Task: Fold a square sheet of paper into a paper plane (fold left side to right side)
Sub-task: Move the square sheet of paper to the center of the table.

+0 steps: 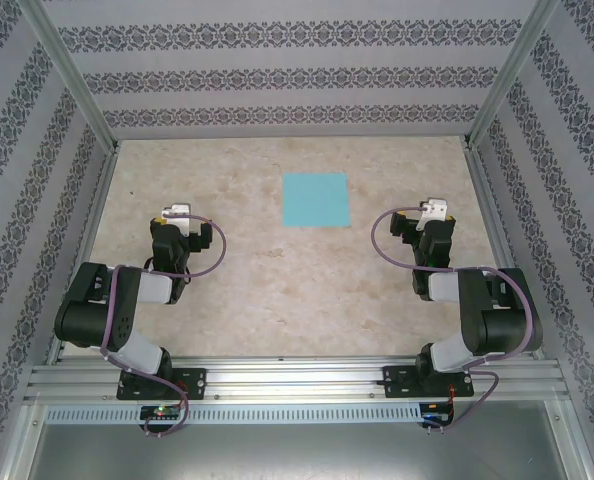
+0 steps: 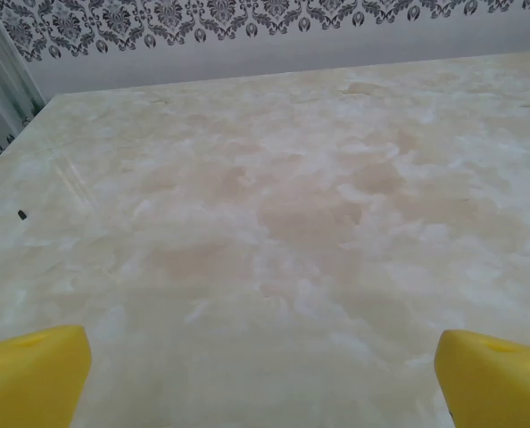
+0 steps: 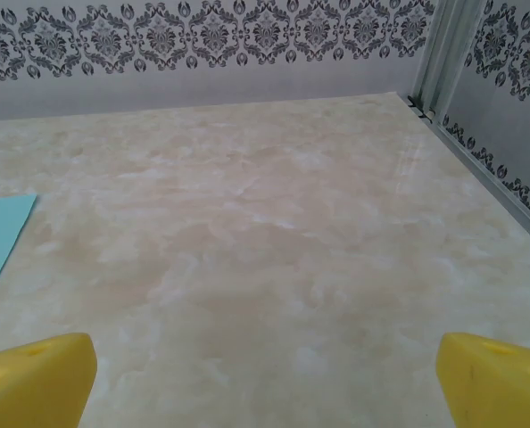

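No fold yet: the square sheet of paper [image 1: 315, 199] lies flat on the bench [image 1: 247, 290]; left pincer [image 1: 177, 213] and right pincer [image 1: 434, 209] gape, empty

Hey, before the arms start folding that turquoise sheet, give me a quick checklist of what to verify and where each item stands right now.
1. The paper lies flat and unfolded on the table: ok.
2. The left gripper is open and empty: ok.
3. The right gripper is open and empty: ok.
4. Neither gripper touches the paper, which lies between them and farther out: ok.
5. The paper is free of faint creases: cannot tell, too small to see.
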Tool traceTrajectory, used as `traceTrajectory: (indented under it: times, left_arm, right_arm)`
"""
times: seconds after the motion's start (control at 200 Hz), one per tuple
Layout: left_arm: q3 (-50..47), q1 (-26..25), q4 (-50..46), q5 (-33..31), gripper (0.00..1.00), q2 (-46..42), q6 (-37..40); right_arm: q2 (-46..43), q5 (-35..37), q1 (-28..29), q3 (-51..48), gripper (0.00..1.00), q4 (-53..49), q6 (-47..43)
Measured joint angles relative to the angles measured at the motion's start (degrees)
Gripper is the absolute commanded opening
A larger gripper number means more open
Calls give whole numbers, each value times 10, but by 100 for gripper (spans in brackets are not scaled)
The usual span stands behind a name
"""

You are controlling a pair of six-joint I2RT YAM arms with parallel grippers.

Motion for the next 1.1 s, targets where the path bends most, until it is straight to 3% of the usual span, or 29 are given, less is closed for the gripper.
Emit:
traceTrajectory:
  times: [0.724,0.919,1.099]
  left_arm:
    - [1,0,-5,-1,100,-1,0]
    - [21,0,-122,-22,100,-103,-12]
    - [140,0,-303,-2,100,-199,-106]
  right_arm:
    - [-2,-15,-7,3,98,-9,0]
    - [-89,-21,-15,61,98,-168,6]
    - [-234,-34,-15,105,98,-291,48]
